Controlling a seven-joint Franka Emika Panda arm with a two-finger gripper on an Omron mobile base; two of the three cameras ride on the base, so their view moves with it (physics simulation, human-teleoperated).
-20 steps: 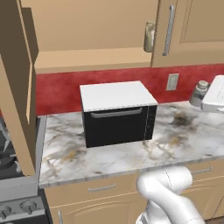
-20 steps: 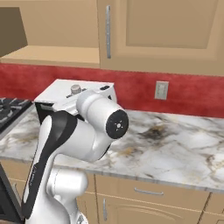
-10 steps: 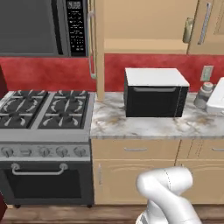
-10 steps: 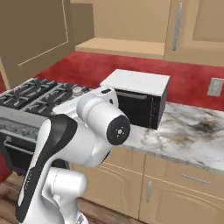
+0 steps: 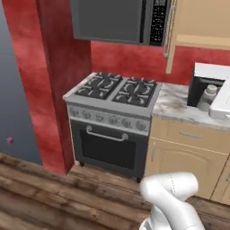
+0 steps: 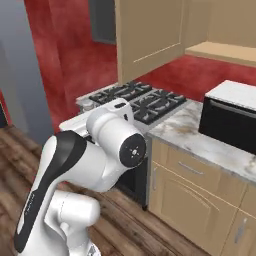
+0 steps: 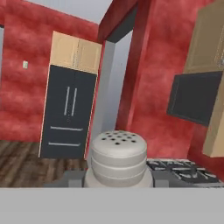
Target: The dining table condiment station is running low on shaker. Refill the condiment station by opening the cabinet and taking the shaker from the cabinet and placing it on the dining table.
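Observation:
In the hand view, the shaker (image 7: 118, 158), a grey cylinder with a holed, rounded cap, stands upright between my gripper's (image 7: 117, 179) two dark fingertips (image 7: 73, 178), and the gripper is shut on it. The left base view shows the same shaker (image 5: 208, 95) at the far right edge, beside my white hand (image 5: 221, 102) and in front of the oven. The tan cabinet's door (image 6: 150, 35) hangs open above the stove, and its edge with the silver handle (image 5: 169, 33) shows there. The dining table is out of view.
A gas stove (image 5: 117, 90) with its oven door stands ahead, with a black microwave (image 5: 119, 20) above it. A black-and-white oven (image 6: 231, 115) sits on the marble counter (image 6: 192, 135). A red wall column (image 5: 58, 67) stands to the left, over a wood floor (image 5: 40, 188). Far off stands a dark fridge (image 7: 68, 116).
The whole picture has swung, so the cameras have turned with the base: counter and oven slid right, stove and red column came in. The shaker stays in the gripper.

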